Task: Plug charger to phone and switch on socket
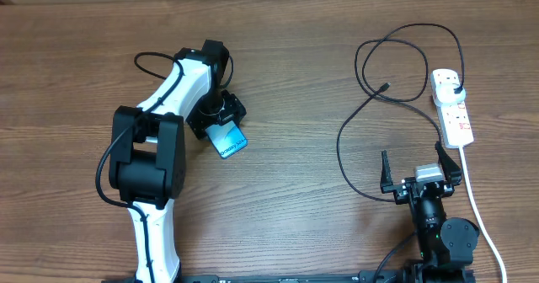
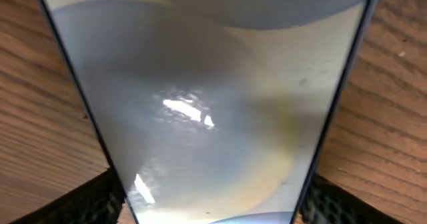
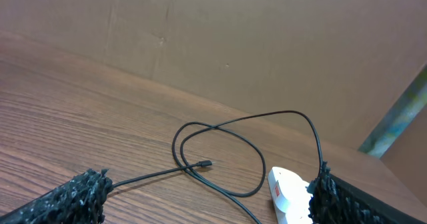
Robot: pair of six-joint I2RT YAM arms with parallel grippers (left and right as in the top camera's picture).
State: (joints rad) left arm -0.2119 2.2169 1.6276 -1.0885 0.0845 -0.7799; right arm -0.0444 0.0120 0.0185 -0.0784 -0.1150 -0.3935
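Note:
The phone [image 1: 229,140] lies left of centre, its light blue screen facing up. My left gripper [image 1: 221,125] reaches down over it. In the left wrist view the phone [image 2: 213,104] fills the frame, and both black fingers [image 2: 93,201] stand beside its long edges, not yet shut on it. The charger [image 1: 396,64] loops at the right. Its small connector [image 1: 385,87] lies free on the wood and its black plug [image 1: 455,88] sits in the white socket [image 1: 455,119]. My right gripper [image 1: 418,167] hovers open and empty in front of the socket, with the connector [image 3: 205,163] and socket [image 3: 287,194] ahead of it.
The socket's white cord [image 1: 480,216] runs toward the front edge, to the right of the right arm. A brown cardboard wall [image 3: 267,44] stands behind the table. Bare wood [image 1: 295,199] lies between the two arms.

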